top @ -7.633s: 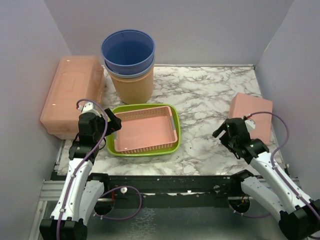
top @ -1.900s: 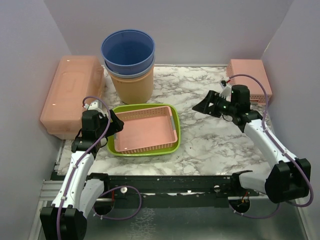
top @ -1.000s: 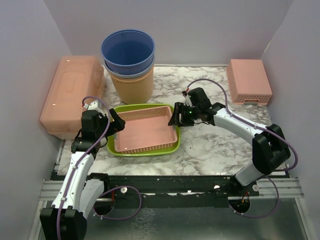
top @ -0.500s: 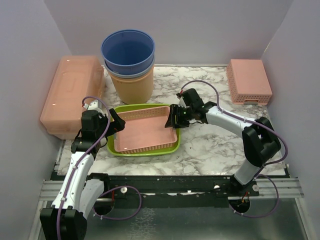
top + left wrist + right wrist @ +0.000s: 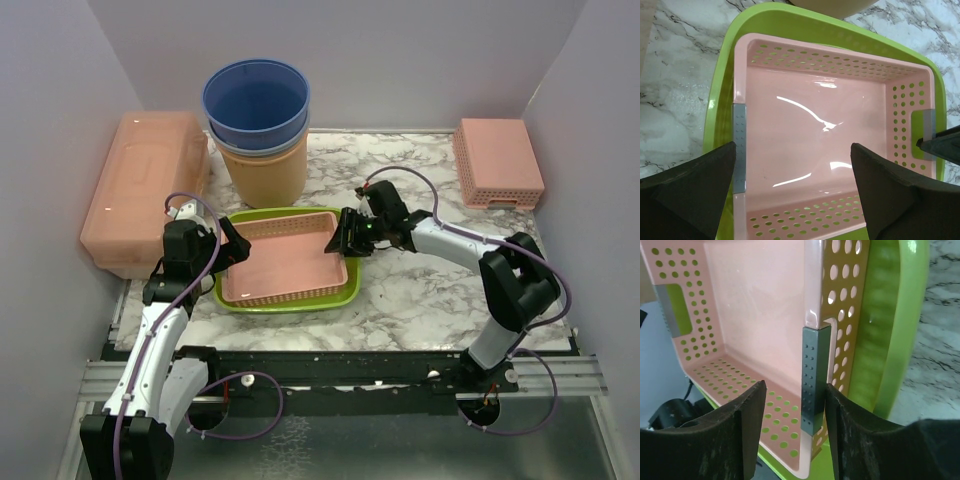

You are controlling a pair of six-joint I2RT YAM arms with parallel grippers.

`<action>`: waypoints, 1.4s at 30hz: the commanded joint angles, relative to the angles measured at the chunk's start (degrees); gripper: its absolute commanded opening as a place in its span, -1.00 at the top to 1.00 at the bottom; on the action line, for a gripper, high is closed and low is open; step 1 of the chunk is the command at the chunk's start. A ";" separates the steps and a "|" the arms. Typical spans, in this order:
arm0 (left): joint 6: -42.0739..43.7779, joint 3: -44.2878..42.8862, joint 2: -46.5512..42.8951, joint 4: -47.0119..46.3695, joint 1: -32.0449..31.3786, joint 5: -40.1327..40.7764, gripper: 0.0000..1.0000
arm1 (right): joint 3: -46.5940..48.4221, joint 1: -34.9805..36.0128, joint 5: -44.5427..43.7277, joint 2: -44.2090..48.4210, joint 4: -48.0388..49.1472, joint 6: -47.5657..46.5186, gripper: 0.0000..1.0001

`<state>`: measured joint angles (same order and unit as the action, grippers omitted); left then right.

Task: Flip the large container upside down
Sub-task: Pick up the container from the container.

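Observation:
A pink perforated basket (image 5: 290, 262) sits upright inside a green tray (image 5: 285, 303) at the near middle of the table. My right gripper (image 5: 343, 243) is half open at the basket's right wall. In the right wrist view its jaws (image 5: 795, 390) straddle the grey handle strip (image 5: 815, 380): the outer finger touches the strip, the inner finger stands apart inside the basket (image 5: 750, 300). My left gripper (image 5: 232, 248) is open and empty over the basket's left edge. In the left wrist view (image 5: 792, 165) its fingers frame the basket floor (image 5: 815, 140).
A large pink lidded box (image 5: 140, 190) lies along the left wall. A blue bucket (image 5: 257, 100) is stacked in a tan bucket (image 5: 265, 175) at the back. A small pink perforated box (image 5: 497, 160) lies upside down at the back right.
My right arm carried the small pink box to the back right, left it there, then swung left to the basket's right wall. In the last half second it moved a little further left. The left arm stayed put.

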<state>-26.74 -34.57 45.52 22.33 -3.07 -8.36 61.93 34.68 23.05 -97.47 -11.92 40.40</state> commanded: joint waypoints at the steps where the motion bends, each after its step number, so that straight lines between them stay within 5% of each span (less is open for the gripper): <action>1: 0.37 0.49 0.34 -1.07 0.28 -1.03 -0.95 | -2.05 0.17 5.95 -2.03 10.29 7.61 -0.08; 8: 0.55 0.47 0.77 -1.06 0.26 -1.79 -0.87 | -5.60 0.14 7.93 -2.47 20.35 15.53 -0.23; 21: 0.63 0.47 0.82 -1.15 0.26 -2.03 -0.83 | -14.61 0.13 8.91 -2.08 42.90 32.22 -0.11; 25: 0.64 0.48 0.83 -1.15 0.26 -2.08 -0.80 | -15.21 0.13 11.03 -2.99 48.33 34.67 0.00; 32: 0.30 0.68 -0.90 -1.19 0.27 -0.41 -0.81 | -14.88 0.13 10.47 -1.80 44.45 32.72 0.20; 35: 0.18 0.66 -1.79 -1.16 0.31 0.32 -0.84 | -15.80 0.13 9.21 -0.66 43.25 31.78 0.48; 40: -0.06 0.87 -3.56 -1.15 0.31 1.85 -0.91 | -15.20 0.13 9.33 -0.33 39.11 30.01 0.54; 42: -0.23 0.84 -4.28 -1.10 0.26 2.87 -0.96 | -15.96 0.13 9.65 0.29 40.22 29.85 0.76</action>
<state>-26.76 -34.26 43.09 22.33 -3.07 -8.21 46.85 34.68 32.53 -99.31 29.30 71.70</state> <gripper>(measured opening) 0.955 0.197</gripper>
